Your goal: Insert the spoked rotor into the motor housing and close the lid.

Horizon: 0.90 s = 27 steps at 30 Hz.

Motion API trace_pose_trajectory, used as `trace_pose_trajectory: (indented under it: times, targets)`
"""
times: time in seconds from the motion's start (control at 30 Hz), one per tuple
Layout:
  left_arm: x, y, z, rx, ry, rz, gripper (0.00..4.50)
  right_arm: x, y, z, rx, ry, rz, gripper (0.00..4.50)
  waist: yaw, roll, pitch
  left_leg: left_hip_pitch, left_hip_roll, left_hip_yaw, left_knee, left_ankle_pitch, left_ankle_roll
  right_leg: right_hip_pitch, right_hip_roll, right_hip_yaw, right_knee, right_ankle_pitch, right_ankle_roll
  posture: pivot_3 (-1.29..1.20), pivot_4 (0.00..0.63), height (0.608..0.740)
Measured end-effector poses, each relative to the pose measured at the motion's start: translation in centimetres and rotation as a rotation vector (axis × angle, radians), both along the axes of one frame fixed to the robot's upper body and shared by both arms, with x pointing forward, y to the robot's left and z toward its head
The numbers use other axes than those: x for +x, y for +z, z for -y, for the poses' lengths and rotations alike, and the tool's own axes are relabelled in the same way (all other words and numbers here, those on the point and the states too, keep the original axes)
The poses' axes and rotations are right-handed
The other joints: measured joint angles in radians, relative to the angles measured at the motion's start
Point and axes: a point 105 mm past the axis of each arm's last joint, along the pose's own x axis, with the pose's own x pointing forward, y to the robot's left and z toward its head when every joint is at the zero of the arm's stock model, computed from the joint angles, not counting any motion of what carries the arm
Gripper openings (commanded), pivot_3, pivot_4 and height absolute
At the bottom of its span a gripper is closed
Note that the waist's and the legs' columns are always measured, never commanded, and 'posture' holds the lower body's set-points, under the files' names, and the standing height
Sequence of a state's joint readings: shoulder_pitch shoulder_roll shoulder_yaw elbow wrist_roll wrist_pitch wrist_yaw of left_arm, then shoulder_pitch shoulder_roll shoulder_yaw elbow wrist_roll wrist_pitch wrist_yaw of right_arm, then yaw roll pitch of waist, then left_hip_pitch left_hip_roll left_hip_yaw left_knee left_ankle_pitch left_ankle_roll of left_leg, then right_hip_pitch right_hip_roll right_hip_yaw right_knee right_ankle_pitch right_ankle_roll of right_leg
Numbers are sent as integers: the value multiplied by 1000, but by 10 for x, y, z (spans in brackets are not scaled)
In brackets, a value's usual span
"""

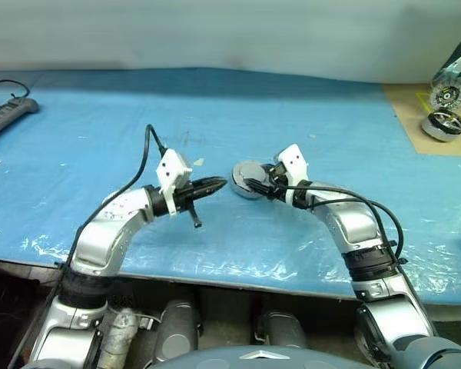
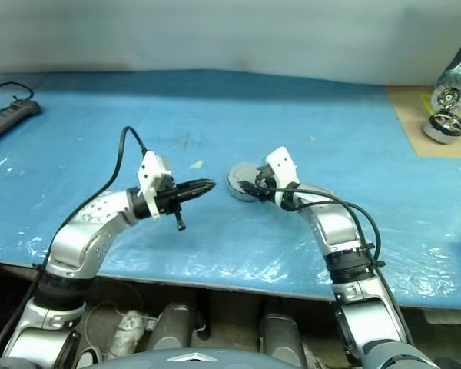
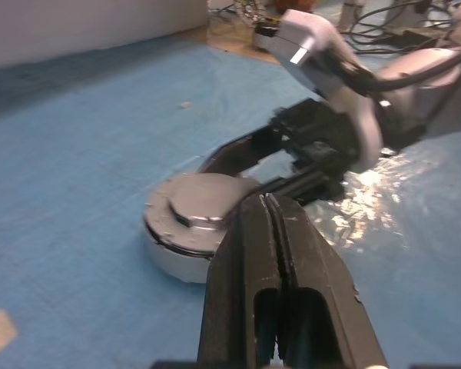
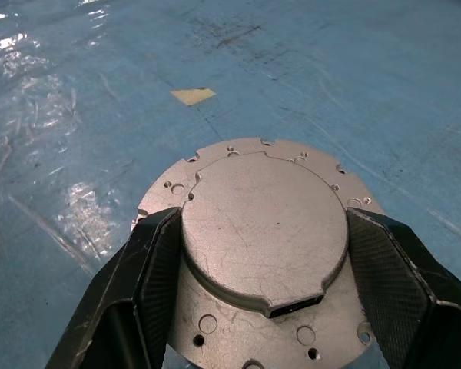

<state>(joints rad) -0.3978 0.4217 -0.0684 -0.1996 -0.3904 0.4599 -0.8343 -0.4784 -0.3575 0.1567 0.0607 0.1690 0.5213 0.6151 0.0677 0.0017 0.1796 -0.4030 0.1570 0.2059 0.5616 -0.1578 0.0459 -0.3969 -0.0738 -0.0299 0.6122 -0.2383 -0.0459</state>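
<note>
Two grippers over crinkled blue plastic sheet (image 1: 215,108) | right gripper (image 4: 261,254): black fingers pinched raised round boss of matte grey metal lid (image 4: 265,223) | left gripper (image 3: 270,223): fingers pressed together, just beside lid

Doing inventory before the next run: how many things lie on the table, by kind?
Silver disc: 1
Spoked wheels: 2
Power strip: 1
Tape scrap: 1
Total: 5
</note>
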Motion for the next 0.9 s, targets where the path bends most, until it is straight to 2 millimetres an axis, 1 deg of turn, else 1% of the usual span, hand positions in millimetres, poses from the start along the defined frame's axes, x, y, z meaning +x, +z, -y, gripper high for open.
trace_pose_trajectory:
  times: [0.07,0.17,0.23,0.3,0.47,0.57,0.67,0.77,0.8,0.9]
  targets:
    - [3,-2,0,6,9,5,0,0,-2,-1,-24,6,14,2954,-2,0,-1,0,0,0,0,0,-1,0,0,1,0,0,0,0,150,740]
    - [9,-16,8,5,28,-26,0,0,-4,-2,-47,5,28,2954,-1,-1,-1,2,0,0,0,0,0,2,0,1,0,0,0,0,150,740]
    - [6,-23,16,6,16,-32,0,2,-4,-3,-37,-10,27,2954,-3,-1,-2,4,0,0,0,0,0,3,0,1,0,0,0,0,150,740]
    - [2,-33,18,17,6,-44,0,3,-5,-4,-26,-22,18,2954,-4,-1,-2,9,0,0,0,0,0,6,0,1,0,0,1,0,150,740]
    - [-1,-61,11,11,55,-101,0,9,-1,0,-10,-59,-10,2954,1,-1,-2,10,0,0,-1,0,-1,8,0,2,-1,-3,6,0,150,740]
    - [1,-70,8,-4,91,-115,0,8,2,-2,-7,-45,-20,2954,1,-1,-2,9,-1,0,-1,0,-1,8,0,2,-1,-1,1,0,150,740]
    - [1,-77,4,-13,119,-118,0,7,2,-5,-43,-18,-6,2954,-1,-1,-2,7,-1,0,-4,0,-1,5,0,2,-2,0,1,0,150,740]
    - [-1,-79,4,-13,157,-88,0,7,3,-9,-69,2,20,2954,-4,-1,-2,7,-1,0,-8,0,-1,4,1,2,-4,0,1,0,150,740]
    - [-3,-76,6,-17,172,-71,0,7,3,-9,-72,5,25,2954,-4,-1,-2,7,-1,0,-8,0,-1,4,1,2,-4,-1,1,0,150,740]
    - [-7,-53,15,-76,204,-23,0,8,4,-10,-94,10,49,2954,-4,-1,-2,6,-1,0,-8,0,-1,3,1,2,-5,0,1,0,150,740]
